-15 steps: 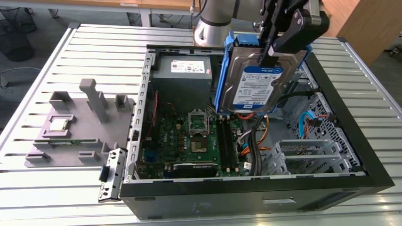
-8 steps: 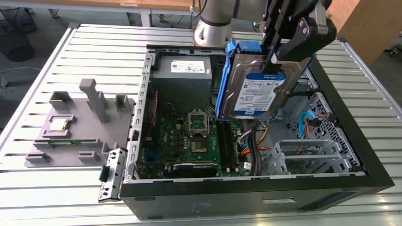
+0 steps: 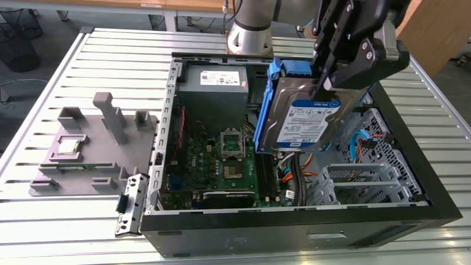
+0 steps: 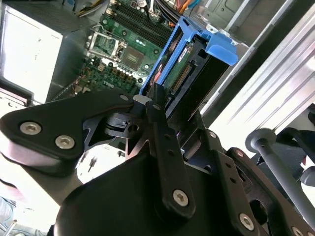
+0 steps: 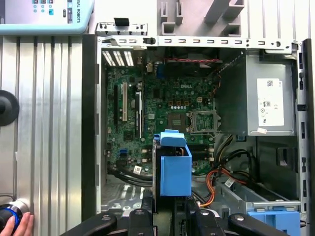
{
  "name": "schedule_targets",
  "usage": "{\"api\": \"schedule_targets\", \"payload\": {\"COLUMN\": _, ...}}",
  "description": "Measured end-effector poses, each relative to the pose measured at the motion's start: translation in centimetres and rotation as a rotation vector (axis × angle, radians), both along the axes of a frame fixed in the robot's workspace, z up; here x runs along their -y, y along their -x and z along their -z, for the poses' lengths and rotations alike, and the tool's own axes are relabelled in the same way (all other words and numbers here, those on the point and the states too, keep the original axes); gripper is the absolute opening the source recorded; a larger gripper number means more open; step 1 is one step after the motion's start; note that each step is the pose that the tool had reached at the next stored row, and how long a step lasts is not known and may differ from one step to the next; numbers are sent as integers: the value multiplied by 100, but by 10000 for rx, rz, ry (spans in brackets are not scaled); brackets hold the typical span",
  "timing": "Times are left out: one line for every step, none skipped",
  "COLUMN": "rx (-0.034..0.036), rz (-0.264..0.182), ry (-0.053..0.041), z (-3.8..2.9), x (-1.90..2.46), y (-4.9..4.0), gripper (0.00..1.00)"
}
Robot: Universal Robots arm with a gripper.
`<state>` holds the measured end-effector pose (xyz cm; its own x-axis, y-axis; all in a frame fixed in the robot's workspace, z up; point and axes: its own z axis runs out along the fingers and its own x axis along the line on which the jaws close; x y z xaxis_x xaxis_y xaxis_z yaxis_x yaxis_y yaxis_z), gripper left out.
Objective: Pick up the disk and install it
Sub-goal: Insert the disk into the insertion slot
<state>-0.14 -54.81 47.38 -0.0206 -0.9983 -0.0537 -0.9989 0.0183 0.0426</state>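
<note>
The disk (image 3: 305,118), a silver-grey hard drive with a white-and-blue label in a blue plastic carrier, hangs tilted over the open computer case (image 3: 294,234). It is above the motherboard's right side and beside the metal drive cage (image 3: 368,182). My gripper (image 3: 324,88) comes down from above and is shut on the drive's upper end. In the second wrist view the disk (image 4: 189,69) sticks out past one black finger (image 4: 157,105), connector edge showing. The first wrist view shows its blue carrier (image 5: 174,169) end-on over the board, held by the gripper (image 5: 171,201).
Inside the case are the motherboard (image 3: 220,160), the power supply (image 3: 213,80) and loose cables (image 3: 294,171). A grey fixture (image 3: 81,160) with a small silver chip (image 3: 70,145) lies at the exterior view's left. A hand (image 5: 17,226) and a pendant (image 5: 44,14) are left of the case in the first wrist view.
</note>
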Motion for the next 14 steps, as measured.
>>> {"api": "schedule_targets", "payload": {"rx": -1, "rz": 1, "ry": -2, "z": 0, "x": 27, "y": 0, "gripper": 35}}
{"api": "schedule_targets", "payload": {"rx": 0, "rz": 1, "ry": -5, "z": 0, "x": 55, "y": -1, "gripper": 35}}
{"api": "schedule_targets", "payload": {"rx": 0, "rz": 1, "ry": -8, "z": 1, "x": 82, "y": -2, "gripper": 35}}
{"api": "schedule_targets", "payload": {"rx": 0, "rz": 0, "ry": -12, "z": 2, "x": 112, "y": -3, "gripper": 35}}
{"api": "schedule_targets", "payload": {"rx": 0, "rz": 1, "ry": -12, "z": 1, "x": 138, "y": -3, "gripper": 35}}
{"api": "schedule_targets", "payload": {"rx": -1, "rz": 1, "ry": -13, "z": 1, "x": 162, "y": -4, "gripper": 35}}
{"api": "schedule_targets", "payload": {"rx": 0, "rz": 0, "ry": -14, "z": 2, "x": 184, "y": -5, "gripper": 35}}
{"api": "schedule_targets", "payload": {"rx": 0, "rz": 1, "ry": -14, "z": 2, "x": 205, "y": -5, "gripper": 35}}
{"api": "schedule_targets", "payload": {"rx": 0, "rz": 0, "ry": -15, "z": 3, "x": 224, "y": -6, "gripper": 35}}
{"api": "schedule_targets", "payload": {"rx": 0, "rz": 1, "ry": -15, "z": 3, "x": 246, "y": -6, "gripper": 35}}
{"api": "schedule_targets", "payload": {"rx": -1, "rz": 1, "ry": -12, "z": 2, "x": 268, "y": -7, "gripper": 35}}
{"api": "schedule_targets", "payload": {"rx": 0, "rz": 1, "ry": -14, "z": 2, "x": 292, "y": -8, "gripper": 35}}
{"api": "schedule_targets", "payload": {"rx": 0, "rz": 1, "ry": -15, "z": 3, "x": 313, "y": -8, "gripper": 35}}
{"api": "schedule_targets", "payload": {"rx": 0, "rz": 1, "ry": -16, "z": 4, "x": 333, "y": -9, "gripper": 35}}
